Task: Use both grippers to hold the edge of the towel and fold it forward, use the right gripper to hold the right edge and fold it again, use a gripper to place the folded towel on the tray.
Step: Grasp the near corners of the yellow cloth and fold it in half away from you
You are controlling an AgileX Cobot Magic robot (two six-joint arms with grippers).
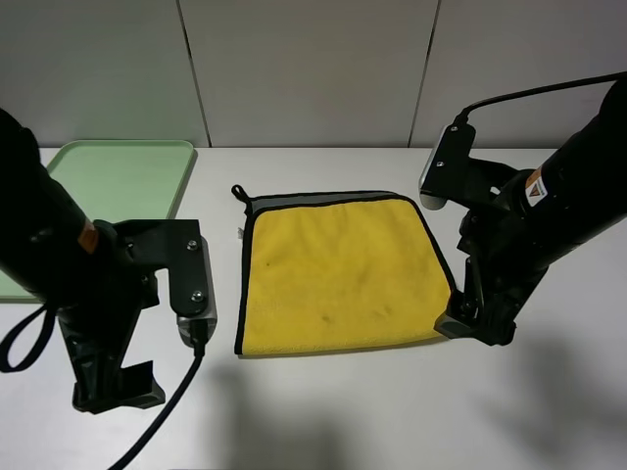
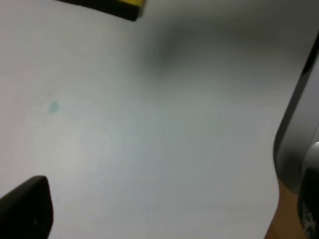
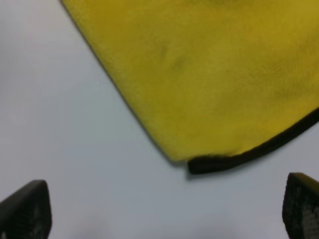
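The yellow towel (image 1: 338,274) lies flat on the white table, with a strip of grey reverse along its far side and a black loop at the far left corner. Its black edge (image 1: 238,294) runs round it except on the near side. My right gripper (image 1: 475,323) is open and raised, just beside the towel's near right corner. In the right wrist view the gripper (image 3: 164,214) has that corner (image 3: 199,162) between its spread fingertips (image 3: 25,211). My left gripper (image 1: 113,387) is open and empty, near the table's front, left of the towel. The left wrist view shows only a towel corner (image 2: 119,7). The green tray (image 1: 118,176) sits at the far left.
The white table (image 1: 343,411) is bare in front of the towel. A grey panelled wall (image 1: 313,69) stands behind. A black cable (image 1: 171,411) hangs from the left arm near the front edge.
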